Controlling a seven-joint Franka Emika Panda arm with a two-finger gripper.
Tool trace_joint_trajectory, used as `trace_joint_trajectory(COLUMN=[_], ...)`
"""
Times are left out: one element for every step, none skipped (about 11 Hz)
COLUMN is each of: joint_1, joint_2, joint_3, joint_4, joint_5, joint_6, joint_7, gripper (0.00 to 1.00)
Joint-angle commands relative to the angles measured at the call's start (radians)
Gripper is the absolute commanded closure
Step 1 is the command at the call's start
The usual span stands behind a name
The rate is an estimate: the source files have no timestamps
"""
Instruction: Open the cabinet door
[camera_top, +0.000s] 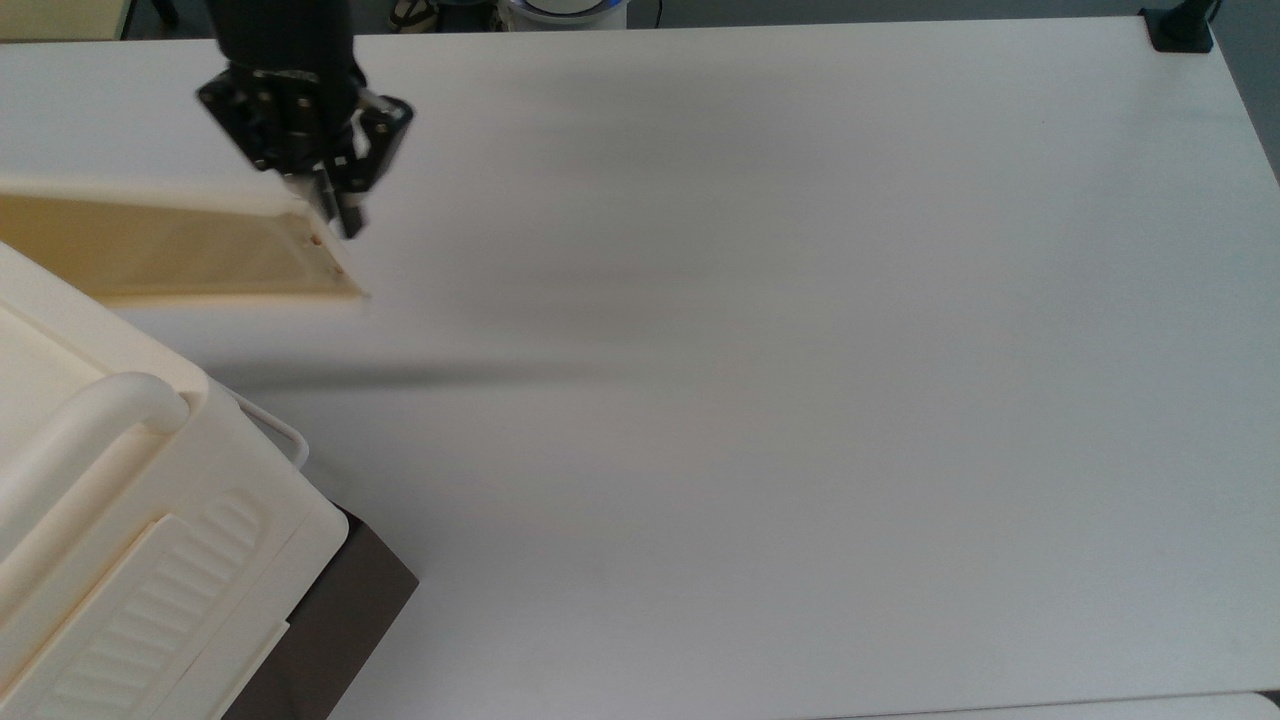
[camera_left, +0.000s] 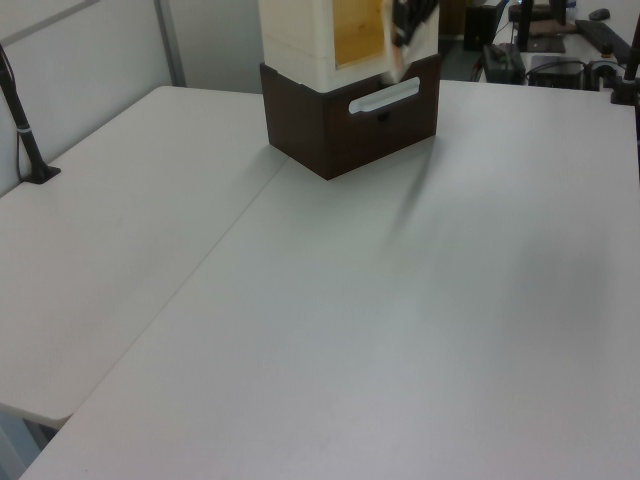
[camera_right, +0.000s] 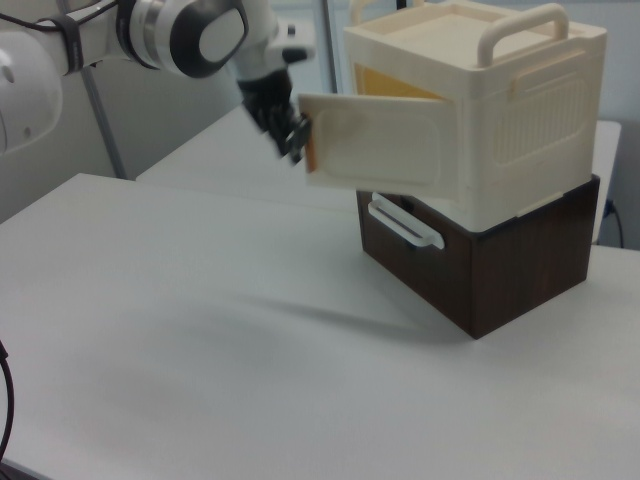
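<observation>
In the top view, the cabinet (camera_top: 130, 520) runs off the left and bottom edges of the frame, and the cabinet door (camera_top: 170, 245) is cut by the left edge and smeared by motion. The end effector (camera_top: 335, 215) there is blurred, its arm cut off at the top edge. In the left view, the cabinet's top is cropped away, and the end effector (camera_left: 400, 35) is a dark smudge too small to read. In the right view, the end effector (camera_right: 295, 140) is blurred at the door's free edge.
</observation>
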Motion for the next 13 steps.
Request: trace_joint_trajectory(joint_1=[0.021, 0.021, 0.021, 0.023, 0.024, 0.026, 0.026, 0.029, 0.029, 0.030, 0.029, 0.029, 0.026], joint_2=[-0.050, -0.062, -0.081, -0.096, -0.116, -0.140, -0.168, -0.177, -0.177, -0.176, -0.176, -0.176, -0.176], joint_3=[0.019, 0.015, 0.012, 0.011, 0.012, 0.012, 0.012, 0.012, 0.015, 0.015, 0.015, 0.014, 0.014], joint_4=[-0.072, -0.072, -0.072, -0.072, -0.074, -0.075, -0.083, -0.083, -0.083, -0.081, -0.080, -0.078, -0.077], joint_5=[0.054, 0.052, 0.052, 0.041, 0.037, 0.031, 0.028, 0.020, -0.004, -0.011, -0.014, -0.026, -0.035], joint_6=[-0.224, -0.290, -0.340, -0.383, -0.415, -0.424, -0.426, -0.440, -0.446, -0.443, -0.443, -0.446, -0.447], joint_7=[-0.036, -0.061, -0.071, -0.073, -0.073, -0.079, -0.094, -0.095, -0.099, -0.099, -0.110, -0.122, -0.127], gripper=[0.33, 0.26, 0.17, 0.01, 0.00, 0.00, 0.00, 0.00, 0.00, 0.00, 0.00, 0.00, 0.00])
